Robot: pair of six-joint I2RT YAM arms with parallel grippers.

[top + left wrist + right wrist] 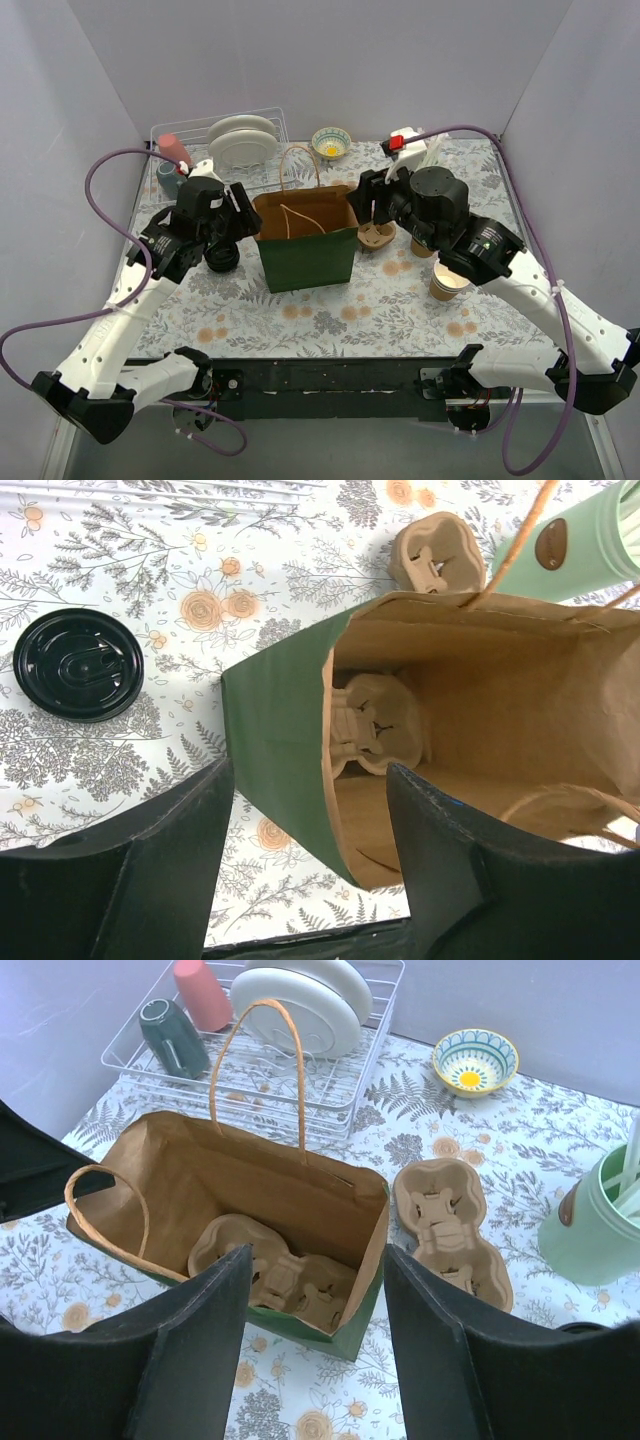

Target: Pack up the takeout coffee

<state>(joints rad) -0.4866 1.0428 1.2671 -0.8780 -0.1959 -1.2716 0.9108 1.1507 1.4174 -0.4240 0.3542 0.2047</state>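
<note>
The takeout coffee [222, 259] stands on the table right of the green paper bag [306, 258]; the round black lid [78, 665] left of the bag has no cup under it. My left gripper [245, 207] [310, 780] is open over the bag's left wall [275, 730], holding nothing. At the bag's right rim, my right gripper [363, 200] [317, 1255] is also open and empty. A moulded carrier [375, 725] [275, 1265] lies at the bottom of the bag [230, 1175].
A second carrier [377, 236] [435, 552] [450, 1225] lies right of the bag. A lidless paper cup [449, 282] stands under the right arm, and a mint green cup [595, 1220] [590, 540] beside it. At the back are a dish rack [255, 130] and a bowl [331, 142] [475, 1060].
</note>
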